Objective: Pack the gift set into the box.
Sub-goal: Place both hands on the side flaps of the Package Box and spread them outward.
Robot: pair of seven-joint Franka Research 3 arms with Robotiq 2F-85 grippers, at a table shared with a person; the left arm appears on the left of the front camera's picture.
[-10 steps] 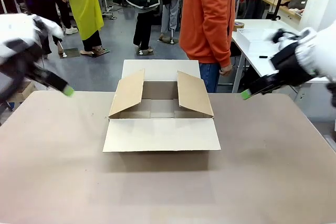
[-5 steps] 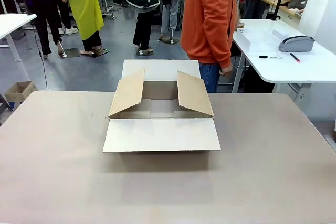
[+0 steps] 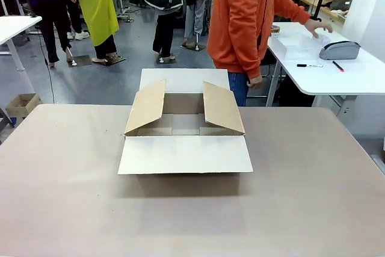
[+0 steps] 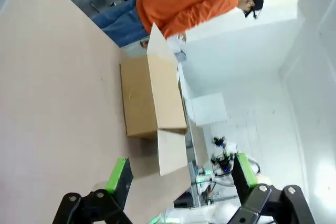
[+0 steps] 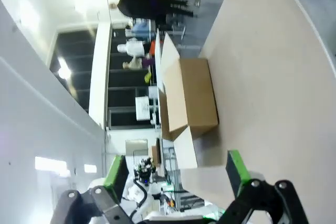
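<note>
The large brown corrugated cardboard box (image 3: 183, 142) stands open; left gripper (image 4: 181, 170) and right gripper (image 5: 176, 170) both spread wide, empty; grey curved pouch (image 3: 338, 50) looks soft, light; grasp its middle.

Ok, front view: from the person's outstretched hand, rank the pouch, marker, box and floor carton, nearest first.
1. Pouch, beside the hand on the side table.
2. Marker, same table, closer to camera.
3. Box, middle of main table.
4. Carton, floor, far left.
</note>
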